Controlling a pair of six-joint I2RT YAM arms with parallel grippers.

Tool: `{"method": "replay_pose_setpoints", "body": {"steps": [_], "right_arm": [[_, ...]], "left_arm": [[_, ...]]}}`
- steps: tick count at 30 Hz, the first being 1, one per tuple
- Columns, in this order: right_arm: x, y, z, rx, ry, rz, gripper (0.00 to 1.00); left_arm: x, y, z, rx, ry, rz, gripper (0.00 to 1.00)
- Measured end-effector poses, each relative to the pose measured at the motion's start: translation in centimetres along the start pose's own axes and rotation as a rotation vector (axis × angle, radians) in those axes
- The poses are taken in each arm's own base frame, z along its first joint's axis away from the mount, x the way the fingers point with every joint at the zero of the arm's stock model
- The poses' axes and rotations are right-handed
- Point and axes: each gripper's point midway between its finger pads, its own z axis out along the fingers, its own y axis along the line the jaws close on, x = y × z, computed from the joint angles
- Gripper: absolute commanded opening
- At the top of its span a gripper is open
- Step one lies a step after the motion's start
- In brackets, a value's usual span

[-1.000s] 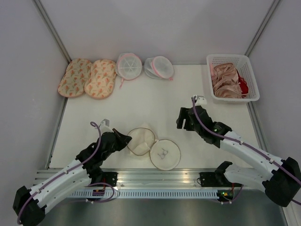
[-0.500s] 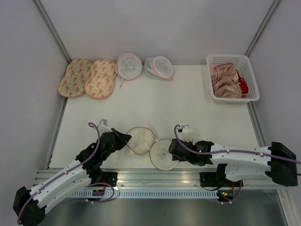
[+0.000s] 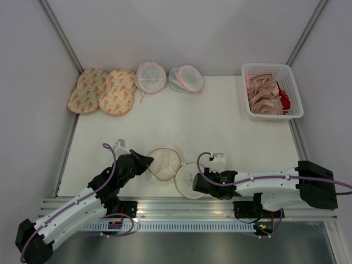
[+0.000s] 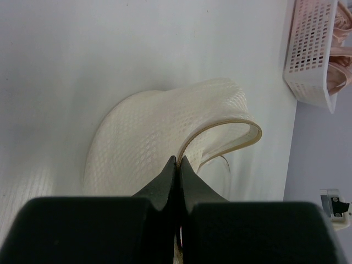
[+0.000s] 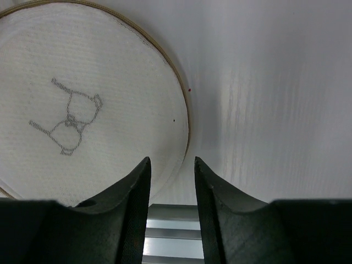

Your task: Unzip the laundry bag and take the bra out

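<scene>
The cream mesh laundry bag lies open as two round halves near the table's front edge: a left half [image 3: 165, 163] and a right half [image 3: 188, 177] with a small dark mark [image 5: 69, 118]. My left gripper [image 3: 147, 160] is shut on the tan edge of the left half [image 4: 159, 121], its fingertips [image 4: 177, 160] pinching the raised rim. My right gripper [image 3: 193, 183] is open, its jaws astride the right half's tan rim [image 5: 184, 126], low over the table. Pinkish-beige bra fabric [image 3: 264, 94] lies in the white basket at the back right.
The white basket [image 3: 273, 69] also holds a red garment [image 3: 284, 100]. Two peach floral bags [image 3: 103, 91] and two white mesh bags with pink trim [image 3: 168, 77] lie along the back edge. The metal rail [image 5: 170, 231] runs just beyond my right fingertips.
My right arm swung from the table's right middle down to the front edge, onto the bag's right half. The left gripper and bag have stayed put.
</scene>
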Motion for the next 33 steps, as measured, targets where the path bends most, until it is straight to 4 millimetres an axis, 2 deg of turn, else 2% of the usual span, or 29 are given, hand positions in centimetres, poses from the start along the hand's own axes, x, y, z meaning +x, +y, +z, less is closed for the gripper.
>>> {"method": "replay_pose_setpoints", "body": {"steps": [6, 7, 9, 10, 12, 16, 19, 21, 24, 27, 30, 33], "right_arm": [[0.1, 0.0, 1.6, 0.054, -0.037, -0.019, 0.33], [-0.1, 0.2, 1.7, 0.054, -0.046, -0.019, 0.26], [-0.4, 0.5, 1.9, 0.054, -0.063, -0.014, 0.17], [-0.4, 0.6, 2.0, 0.054, -0.066, -0.013, 0.08], [-0.6, 0.5, 2.0, 0.058, -0.075, -0.009, 0.01], [-1.9, 0.0, 1.3, 0.094, -0.121, -0.029, 0.01], [-4.4, 0.4, -0.4, 0.085, -0.185, -0.054, 0.0], [-7.1, 1.9, -2.3, 0.034, -0.243, -0.052, 0.0], [-11.2, 5.4, -6.0, -0.089, -0.326, -0.055, 0.0], [-14.1, 8.7, -8.8, -0.2, -0.388, -0.075, 0.0], [-15.6, 11.6, -9.9, -0.273, -0.417, -0.119, 0.01], [-16.3, 13.9, -9.2, -0.314, -0.422, -0.157, 0.0]], "left_arm": [[0.2, 0.0, 0.0, 0.002, 0.01, 0.001, 0.02], [0.2, -0.1, 0.0, 0.003, 0.011, 0.0, 0.02], [0.2, -0.1, -0.1, 0.006, 0.01, 0.0, 0.02], [0.1, -0.2, -0.1, 0.008, 0.01, -0.001, 0.02], [0.1, -0.2, -0.1, 0.012, 0.01, -0.002, 0.02], [0.4, -0.1, 0.0, 0.005, 0.022, 0.002, 0.02], [1.0, -0.1, 0.2, 0.001, 0.048, 0.008, 0.02], [1.3, -0.2, 0.4, 0.005, 0.063, 0.015, 0.02], [1.6, -0.8, 0.7, 0.029, 0.083, 0.028, 0.02], [1.8, -1.4, 0.8, 0.058, 0.093, 0.04, 0.02], [1.7, -2.2, 0.7, 0.092, 0.093, 0.049, 0.02], [1.4, -3.0, 0.6, 0.126, 0.083, 0.055, 0.02]]}}
